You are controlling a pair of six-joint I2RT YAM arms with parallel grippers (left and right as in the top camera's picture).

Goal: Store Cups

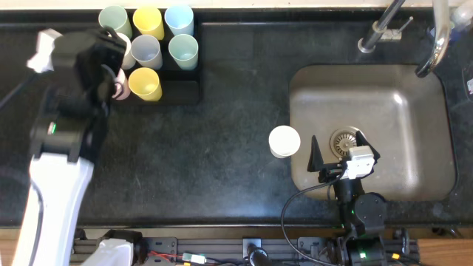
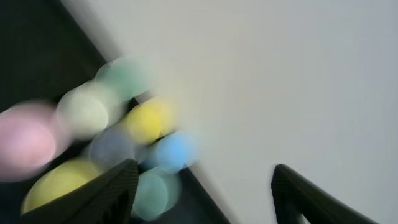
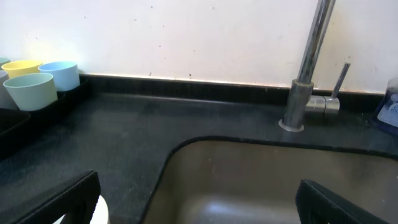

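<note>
Left gripper [image 2: 205,179] is spread wide with nothing between its fingers, and hangs over the black tray [image 1: 185,91] at 10 o'clock on the worktop [image 1: 192,170]. We count seven coloured cups [image 1: 145,50] upright in the tray, plus a pink cup [image 1: 120,90] partly under the arm. White cup [image 1: 284,141] sits alone at the 9 o'clock rim of the sink [image 1: 414,89]. Right gripper [image 3: 199,191] is also spread and empty, at 4 o'clock from the white cup.

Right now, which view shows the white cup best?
Top view: the white cup sits whole beside the sink. Right wrist catches just a sliver of it; left wrist faces the coloured cups.
</note>
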